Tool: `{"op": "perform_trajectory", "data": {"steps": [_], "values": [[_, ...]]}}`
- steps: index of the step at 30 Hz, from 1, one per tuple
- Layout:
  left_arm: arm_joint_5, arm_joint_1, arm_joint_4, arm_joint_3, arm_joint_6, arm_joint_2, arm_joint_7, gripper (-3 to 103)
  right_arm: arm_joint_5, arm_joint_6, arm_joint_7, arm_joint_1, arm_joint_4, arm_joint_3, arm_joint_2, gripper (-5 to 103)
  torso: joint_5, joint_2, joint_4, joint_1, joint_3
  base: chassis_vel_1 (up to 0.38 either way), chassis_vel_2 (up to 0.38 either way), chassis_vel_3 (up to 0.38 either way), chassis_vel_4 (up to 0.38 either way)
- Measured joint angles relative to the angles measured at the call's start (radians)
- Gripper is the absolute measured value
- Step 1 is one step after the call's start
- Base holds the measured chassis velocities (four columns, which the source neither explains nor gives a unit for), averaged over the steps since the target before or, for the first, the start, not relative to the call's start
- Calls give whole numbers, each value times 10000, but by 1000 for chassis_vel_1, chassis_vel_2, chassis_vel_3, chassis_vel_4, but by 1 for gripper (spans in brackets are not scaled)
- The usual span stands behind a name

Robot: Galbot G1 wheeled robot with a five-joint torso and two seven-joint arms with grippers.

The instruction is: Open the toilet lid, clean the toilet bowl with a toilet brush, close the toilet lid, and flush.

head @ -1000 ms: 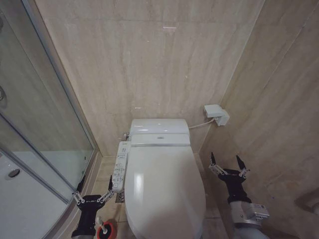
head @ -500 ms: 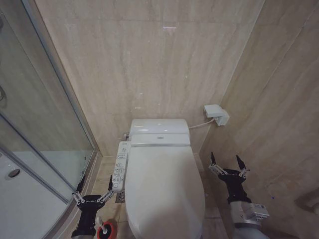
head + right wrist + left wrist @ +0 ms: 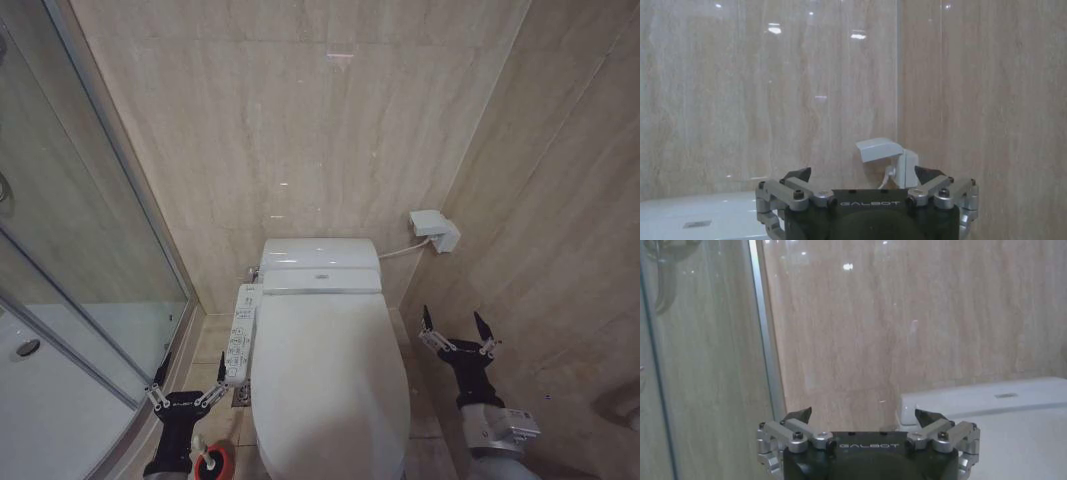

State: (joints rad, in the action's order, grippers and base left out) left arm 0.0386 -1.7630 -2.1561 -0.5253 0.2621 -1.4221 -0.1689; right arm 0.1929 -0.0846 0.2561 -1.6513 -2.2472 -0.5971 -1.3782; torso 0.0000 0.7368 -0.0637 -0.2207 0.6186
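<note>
The toilet lid lies shut, a glossy white oval that hides the toilet bowl beneath it. Its near surface also appears in the left wrist view as the lid. My left gripper hangs open and empty left of the toilet, beside the button panel; the wrist view shows the left gripper with its jaws spread. My right gripper is open and empty on the toilet's right, near the wall, and appears again as the right gripper. The red holder stands on the floor by my left arm; the toilet brush is mostly hidden.
A glass shower enclosure with a metal frame closes off the left side. Beige tiled walls stand behind and on the right. A white wall box with a cable sits right of the toilet's rear unit.
</note>
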Motion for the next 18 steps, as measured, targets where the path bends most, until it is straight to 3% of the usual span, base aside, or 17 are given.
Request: {"op": "perform_trajectory", "data": {"steps": [1, 2, 5, 6, 9, 10, 14, 18], "values": [[-118, 253, -47, 82, -349, 58, -56, 100, 0, 0, 0, 0, -1, 0, 0, 100, 0, 0, -3, 0, 0, 0, 0, 0, 0], [-118, 253, -47, 82, -349, 58, -56, 100, 0, 0, 0, 0, -1, 0, 0, 100, 0, 0, -3, 0, 0, 0, 0, 0, 0], [-490, 1037, -183, 338, -1443, 222, -227, 100, 0, 0, 0, 0, 0, 0, 0, 100, 0, 0, -4, 0, 0, 0, 0, 0, 0], [-490, 1037, -183, 338, -1443, 222, -227, 100, 0, 0, 0, 0, 0, 0, 0, 100, 0, 0, -4, 0, 0, 0, 0, 0, 0], [-873, 1835, -318, 604, -2572, 401, -403, 100, 0, 0, 0, 0, -1, -1, 0, 100, 0, 0, -3, -1, 0, 0, 0, 0, 0], [-873, 1835, -318, 604, -2572, 401, -403, 100, 0, 0, 0, 0, -1, -1, 0, 100, 0, 0, -3, -1, 0, 0, 0, 0, 0], [-1283, 2776, -478, 908, -3882, 601, -610, 100, 0, 0, 0, 0, 0, -1, 0, 100, 0, -1, -2, -1, 1, 0, 0, 0, 0], [-1028, 3224, -654, 957, -4020, 735, -722, 100, 0, 0, -1, 0, 0, -1, 0, 100, 3, 0, -4, -1, 1, 0, 0, 0, 0]]}}
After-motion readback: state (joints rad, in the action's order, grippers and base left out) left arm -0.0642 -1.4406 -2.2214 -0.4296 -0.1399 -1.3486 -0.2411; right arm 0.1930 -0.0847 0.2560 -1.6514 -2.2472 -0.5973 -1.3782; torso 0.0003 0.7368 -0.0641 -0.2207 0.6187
